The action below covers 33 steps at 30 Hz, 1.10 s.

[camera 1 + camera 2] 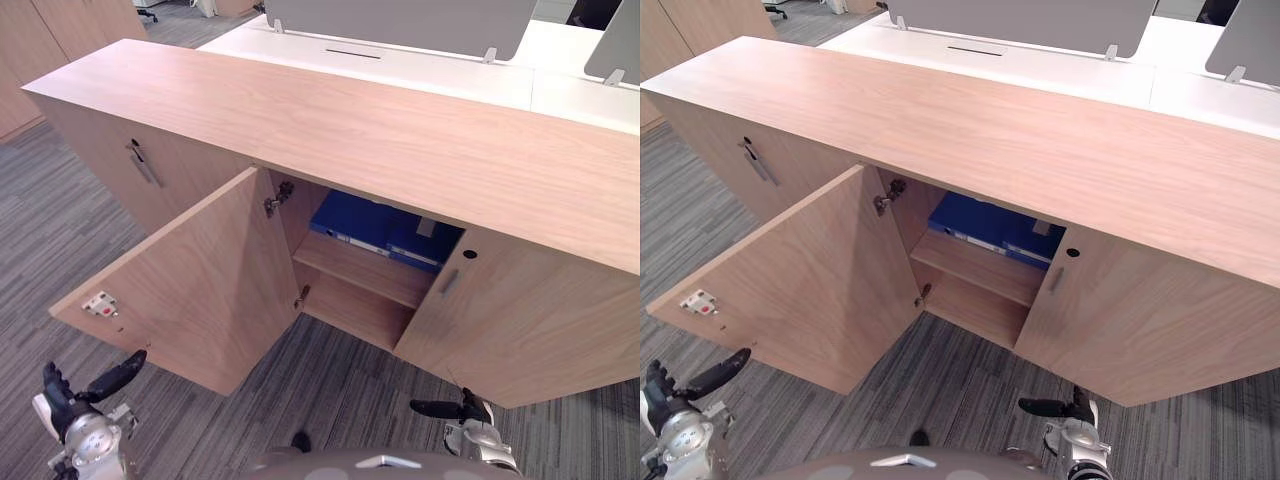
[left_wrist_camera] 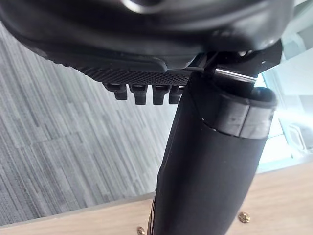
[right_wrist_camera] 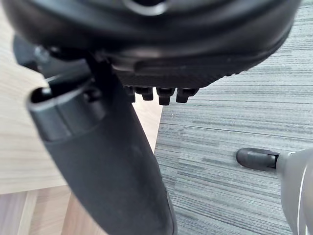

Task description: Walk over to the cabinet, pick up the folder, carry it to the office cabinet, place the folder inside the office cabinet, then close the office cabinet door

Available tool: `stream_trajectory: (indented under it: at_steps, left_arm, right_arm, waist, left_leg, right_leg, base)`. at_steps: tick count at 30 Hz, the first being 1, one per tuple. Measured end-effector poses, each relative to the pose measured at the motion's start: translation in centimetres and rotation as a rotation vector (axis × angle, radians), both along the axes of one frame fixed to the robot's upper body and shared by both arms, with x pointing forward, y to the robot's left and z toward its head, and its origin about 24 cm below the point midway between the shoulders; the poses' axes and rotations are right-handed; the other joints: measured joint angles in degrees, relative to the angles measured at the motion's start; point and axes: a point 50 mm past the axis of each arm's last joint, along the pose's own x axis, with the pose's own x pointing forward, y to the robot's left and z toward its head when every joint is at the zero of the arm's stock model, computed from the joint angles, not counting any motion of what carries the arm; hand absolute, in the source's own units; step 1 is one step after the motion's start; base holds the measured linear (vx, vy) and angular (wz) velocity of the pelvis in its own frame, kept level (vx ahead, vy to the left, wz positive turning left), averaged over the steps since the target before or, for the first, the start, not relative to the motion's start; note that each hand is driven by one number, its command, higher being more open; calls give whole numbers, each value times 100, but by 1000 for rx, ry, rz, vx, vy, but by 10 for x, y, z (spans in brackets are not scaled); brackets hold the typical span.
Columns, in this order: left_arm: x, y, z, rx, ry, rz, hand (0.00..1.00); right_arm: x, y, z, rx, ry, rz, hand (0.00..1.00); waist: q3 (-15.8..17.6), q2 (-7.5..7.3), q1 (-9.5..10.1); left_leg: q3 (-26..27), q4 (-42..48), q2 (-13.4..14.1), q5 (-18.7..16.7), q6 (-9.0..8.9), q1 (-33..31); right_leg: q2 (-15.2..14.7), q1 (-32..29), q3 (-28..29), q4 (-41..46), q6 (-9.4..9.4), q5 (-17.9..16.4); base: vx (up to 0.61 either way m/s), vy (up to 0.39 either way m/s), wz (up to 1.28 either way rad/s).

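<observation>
A long light-wood office cabinet (image 1: 350, 130) stands before me. Its left door (image 1: 190, 290) is swung wide open toward me. Blue folders (image 1: 375, 225) lie flat on the upper shelf (image 1: 365, 268) inside, and the compartment below holds nothing that I can see. My left hand (image 1: 70, 400) hangs low near the outer corner of the open door, open and empty. My right hand (image 1: 455, 408) hangs low in front of the closed right door (image 1: 520, 320), also open and empty. Each wrist view shows its own hand's fingers (image 2: 146, 93) (image 3: 164, 93) relaxed over carpet and wood.
A second cabinet door with a metal handle (image 1: 143, 163) is closed at the left. White desks (image 1: 400, 60) with grey screens (image 1: 400, 15) stand behind the cabinet. Grey striped carpet (image 1: 60, 230) covers the floor around the open door.
</observation>
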Motion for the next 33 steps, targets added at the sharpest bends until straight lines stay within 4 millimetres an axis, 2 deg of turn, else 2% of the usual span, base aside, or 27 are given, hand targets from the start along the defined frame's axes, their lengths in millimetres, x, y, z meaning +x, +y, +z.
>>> stream_trajectory:
  at_steps: [5, 12, 17, 24, 33]
  left_arm:
    - [8, -1, 9, 27, -33, -32, 100]
    - [33, -16, 29, 80, -120, -189, 100]
    - [35, -20, 30, 83, -122, -217, 100]
    - [23, -37, 29, 74, -102, -317, 100]
    - [-6, -71, 13, -54, -50, -484, 100]
  right_arm:
    - [-4, -3, 0, -6, 4, -5, 100]
    - [-3, -3, 1, 0, -6, 2, 100]
    - [-14, -3, -2, 9, 19, 0, 100]
    - [-23, -2, -5, 25, 35, 4, 100]
    - [-35, 1, -8, 47, 71, 36, 100]
  waist:
    - [-2, -14, 18]
    - [2, -5, 23]
    - [3, -4, 62]
    - [-1, 3, 180]
    - [-87, 128, 248]
  left_leg:
    - [-11, 1, 40, -6, -10, 6]
    - [35, 1, 73, -15, -24, 8]
    - [80, 2, 89, -33, -46, 8]
    - [89, 3, 82, -37, -53, -6]
    - [117, 5, 78, -16, -51, -120]
  right_leg:
    - [58, 10, 84, -59, -2, 2]
    - [93, -11, 222, -69, -4, 1]
    - [113, -31, 279, -81, -9, -2]
    - [114, -61, 440, -81, -9, -1]
    - [109, -222, 505, -50, 0, 4]
  base:
    - [0, 0, 0]
    - [-10, -1, -3]
    - [-15, -2, -6]
    - [-6, 1, 0]
    - [-32, 4, -1]
